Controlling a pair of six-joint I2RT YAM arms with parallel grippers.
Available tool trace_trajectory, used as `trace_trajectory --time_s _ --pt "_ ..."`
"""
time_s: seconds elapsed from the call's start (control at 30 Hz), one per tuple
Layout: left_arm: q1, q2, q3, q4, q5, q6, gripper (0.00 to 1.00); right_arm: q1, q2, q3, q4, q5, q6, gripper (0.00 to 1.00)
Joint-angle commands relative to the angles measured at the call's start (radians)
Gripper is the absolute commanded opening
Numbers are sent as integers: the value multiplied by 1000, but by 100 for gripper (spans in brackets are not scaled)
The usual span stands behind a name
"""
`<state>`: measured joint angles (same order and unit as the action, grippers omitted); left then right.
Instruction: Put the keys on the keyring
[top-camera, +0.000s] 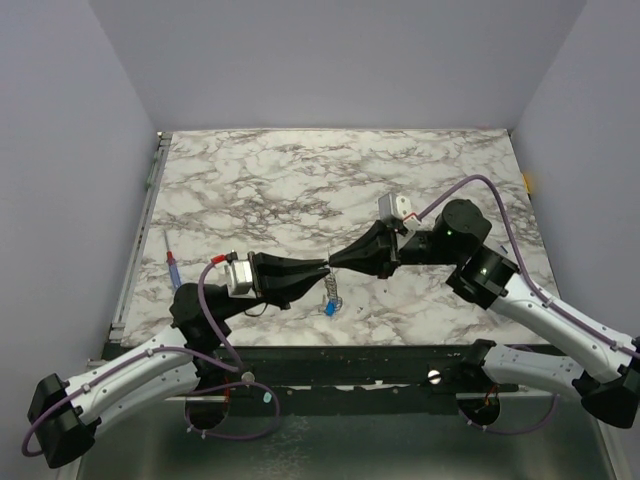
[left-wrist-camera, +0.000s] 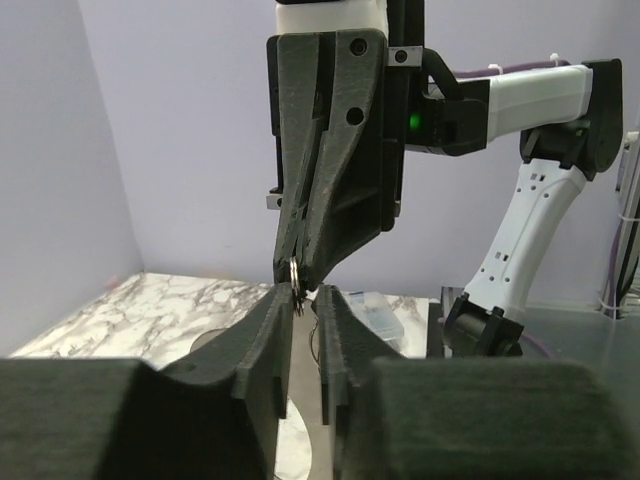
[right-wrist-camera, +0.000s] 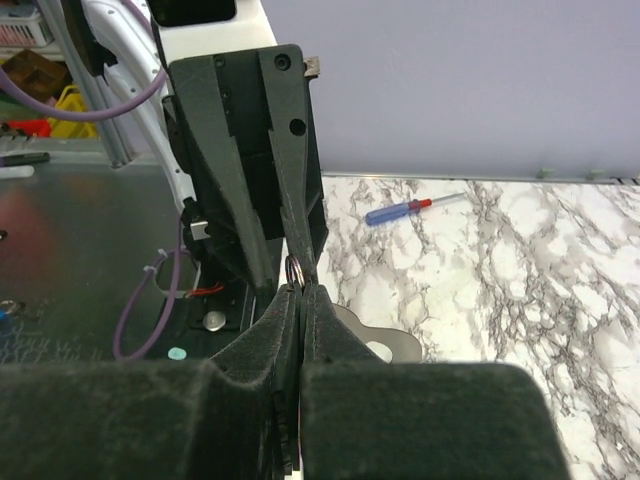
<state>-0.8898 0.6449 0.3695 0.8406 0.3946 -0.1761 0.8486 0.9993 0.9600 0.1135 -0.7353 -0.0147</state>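
Lilac walls (top-camera: 80, 150) close in a white, grey-veined marble table (top-camera: 300, 180), where two black-and-white arms reach inward from the near edge and meet tip to tip over the front half of the slab.

The left gripper (top-camera: 322, 265) points right with its jaws slightly spread; its own wrist camera shows a narrow gap between the two dark fingers. The right gripper (top-camera: 336, 262) points left with its jaws pressed together, pinching the keyring (right-wrist-camera: 296, 268), a thin silvery loop that sticks out just past its fingertips and sits at the mouth of the left gripper's fingers.

A screwdriver (top-camera: 173, 262) with a blue-and-red handle lies well apart, near the table's left edge.

Below the point where the grippers meet hangs a short beaded chain (top-camera: 333, 292), with a blue-headed key (top-camera: 328, 309) at its lower end, close to the table's front edge. Whether that key touches the marble cannot be told, and the other keys cannot be made out from the overhead view.
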Motion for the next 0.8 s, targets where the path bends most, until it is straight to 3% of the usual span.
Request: trace_trajectory --time_s 0.0,0.2,0.27,0.5,0.63,0.77 --pt "-1 -43 19 -92 -23 41 28 1 23 45 -94 -13 -55 1" --pt "0 -85 99 -378 -25 135 46 1 19 58 -186 2 -96 1" --pt "0 -84 138 -492 -32 170 48 1 24 75 -232 8 -118 1" --pt "0 -38 285 -820 -63 332 44 1 116 227 -533 99 -247 1" --pt "0 5 352 -927 -89 392 44 1 114 249 -603 120 -270 1" --pt "0 49 399 -977 -58 418 37 1 117 266 -647 126 -277 1"
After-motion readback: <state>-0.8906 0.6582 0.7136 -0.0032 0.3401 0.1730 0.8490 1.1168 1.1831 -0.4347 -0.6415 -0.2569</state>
